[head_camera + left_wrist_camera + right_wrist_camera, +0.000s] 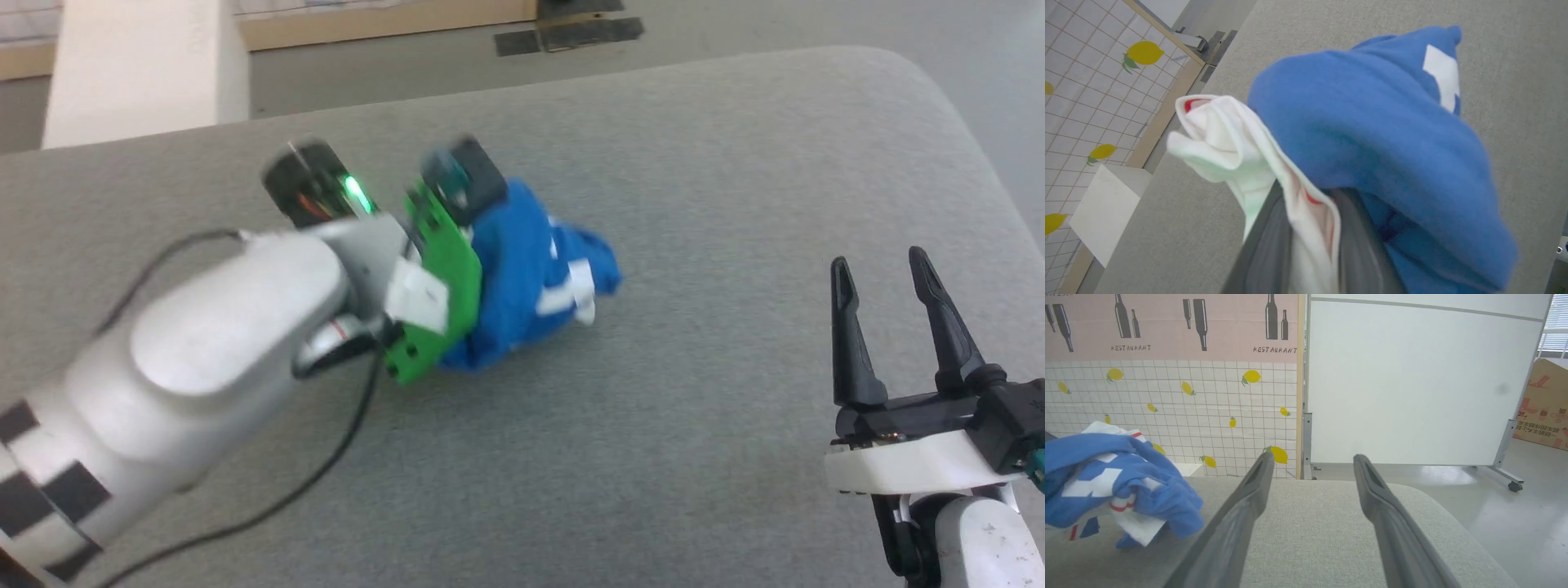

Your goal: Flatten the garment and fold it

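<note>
The garment is a crumpled royal-blue bundle with white patches, near the middle of the grey padded table. My left gripper reaches into its left side, fingertips buried in the cloth. In the left wrist view the two dark fingers are shut on a fold of white sleeve with red edging, and the blue garment bulges over them. My right gripper stands open and empty at the lower right, well apart from the cloth. From the right wrist, the garment is at the far left, beyond the open gripper.
The table top rounds off at its far right corner, with grey floor beyond. A white post stands behind the table at the back left. A black cable loops under my left forearm. A lemon-tiled wall, white partition and cardboard box lie beyond.
</note>
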Robot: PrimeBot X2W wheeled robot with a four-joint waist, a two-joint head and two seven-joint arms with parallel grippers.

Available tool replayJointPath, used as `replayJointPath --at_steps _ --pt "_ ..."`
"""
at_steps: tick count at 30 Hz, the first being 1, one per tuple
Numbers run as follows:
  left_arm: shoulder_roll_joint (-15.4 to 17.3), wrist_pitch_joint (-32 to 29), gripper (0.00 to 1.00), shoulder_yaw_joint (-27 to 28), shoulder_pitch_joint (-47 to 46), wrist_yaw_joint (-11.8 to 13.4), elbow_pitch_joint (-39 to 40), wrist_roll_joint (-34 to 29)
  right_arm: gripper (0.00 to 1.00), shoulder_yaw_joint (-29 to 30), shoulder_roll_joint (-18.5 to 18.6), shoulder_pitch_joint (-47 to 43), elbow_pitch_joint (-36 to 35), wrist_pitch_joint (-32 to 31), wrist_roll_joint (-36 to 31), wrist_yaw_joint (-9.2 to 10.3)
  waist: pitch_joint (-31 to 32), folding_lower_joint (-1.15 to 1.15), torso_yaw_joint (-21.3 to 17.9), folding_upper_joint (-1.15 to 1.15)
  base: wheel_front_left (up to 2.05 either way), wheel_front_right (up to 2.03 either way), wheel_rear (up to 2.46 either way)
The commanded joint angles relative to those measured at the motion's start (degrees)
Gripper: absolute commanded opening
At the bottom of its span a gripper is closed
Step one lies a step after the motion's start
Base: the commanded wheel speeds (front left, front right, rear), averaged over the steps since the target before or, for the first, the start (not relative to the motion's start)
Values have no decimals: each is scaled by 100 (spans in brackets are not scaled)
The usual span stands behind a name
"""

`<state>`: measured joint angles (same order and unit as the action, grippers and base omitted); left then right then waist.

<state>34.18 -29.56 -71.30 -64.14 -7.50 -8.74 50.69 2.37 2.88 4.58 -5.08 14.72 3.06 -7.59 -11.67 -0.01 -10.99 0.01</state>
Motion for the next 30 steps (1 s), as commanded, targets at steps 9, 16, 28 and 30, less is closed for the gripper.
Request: replayJointPath --at_steps 9,16,28,30 --pt "-477 -334 0 -202 1586 1 62 -460 100 -69 -1 21 99 28 94 10 -265 1 -181 -1 0 0 0" --pt "-756 -531 0 -204 2449 1 95 -674 100 -80 -1 51 211 28 8 10 -173 1 -11 -1 0 0 0" --pt "-1014 2234 100 506 2109 340 -379 -1001 100 86 -1 -359 328 28 -99 10 559 1 472 -1 0 0 0" --pt "-979 2632 100 702 2105 572 -343 -1120 100 92 -1 -401 327 28 -101 10 626 1 550 -1 0 0 0"
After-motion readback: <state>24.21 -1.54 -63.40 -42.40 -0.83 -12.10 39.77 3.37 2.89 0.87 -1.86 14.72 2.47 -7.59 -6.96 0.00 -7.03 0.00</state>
